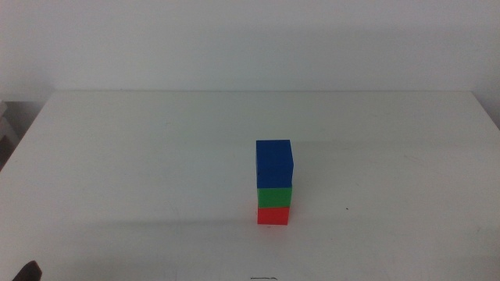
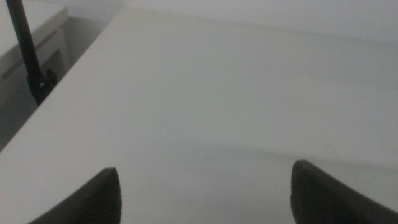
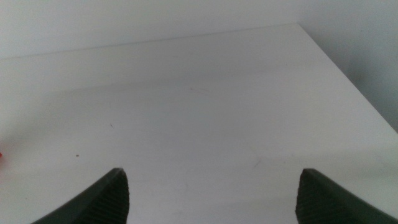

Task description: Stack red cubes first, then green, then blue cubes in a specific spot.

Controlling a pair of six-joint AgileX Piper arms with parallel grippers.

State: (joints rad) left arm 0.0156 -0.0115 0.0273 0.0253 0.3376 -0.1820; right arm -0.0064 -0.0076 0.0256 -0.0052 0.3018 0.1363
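Note:
A three-cube stack stands on the white table (image 1: 156, 156) a little right of centre in the middle view. The red cube (image 1: 273, 215) is at the bottom, the green cube (image 1: 274, 196) sits on it, and the blue cube (image 1: 274, 162) is on top. Neither gripper touches the stack. My left gripper (image 2: 205, 190) is open over bare tabletop, its jaws wide apart; only a dark tip of that arm (image 1: 30, 271) shows at the middle view's bottom left corner. My right gripper (image 3: 214, 190) is open too, with nothing between its jaws. A sliver of red (image 3: 1, 155) shows at the right wrist picture's edge.
In the left wrist view a black pole (image 2: 28, 50) and a pale cabinet (image 2: 43, 37) stand beyond the table's edge. The table's far right edge (image 3: 348, 74) shows in the right wrist view. A white wall rises behind the table.

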